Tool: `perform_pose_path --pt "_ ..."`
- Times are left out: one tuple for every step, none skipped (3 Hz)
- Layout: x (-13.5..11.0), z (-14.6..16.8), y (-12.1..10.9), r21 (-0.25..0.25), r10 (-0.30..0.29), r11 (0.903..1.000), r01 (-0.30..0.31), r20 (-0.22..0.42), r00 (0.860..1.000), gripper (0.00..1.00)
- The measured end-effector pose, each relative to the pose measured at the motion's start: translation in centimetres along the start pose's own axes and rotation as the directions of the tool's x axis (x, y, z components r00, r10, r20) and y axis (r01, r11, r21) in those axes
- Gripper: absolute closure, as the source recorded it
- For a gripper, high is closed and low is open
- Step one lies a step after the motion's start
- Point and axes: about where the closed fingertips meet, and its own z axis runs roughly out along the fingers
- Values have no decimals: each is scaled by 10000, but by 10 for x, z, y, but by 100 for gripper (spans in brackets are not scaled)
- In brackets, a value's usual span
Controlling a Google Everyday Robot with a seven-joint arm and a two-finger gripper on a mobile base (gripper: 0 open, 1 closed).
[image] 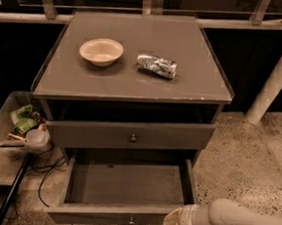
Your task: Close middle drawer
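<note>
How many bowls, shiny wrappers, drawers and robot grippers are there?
Bowls: 1, the bowl
Shiny wrappers: 1, the wrapper
Drawers: 2, the top drawer and the pulled-out middle drawer
Grippers: 1, the gripper by the middle drawer's front right corner
Total: 5

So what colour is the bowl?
The bowl is cream, camera view. The gripper is by the front of the middle drawer.
</note>
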Motion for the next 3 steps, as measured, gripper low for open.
perform_pose_path --pt "8 9 4 -213 195 9996 -202 -319 9993 100" --pt "13 19 7 -380 333 9987 -353 -533 9980 100" --pt "13 19 7 -390 332 9986 -354 -543 9980 81"
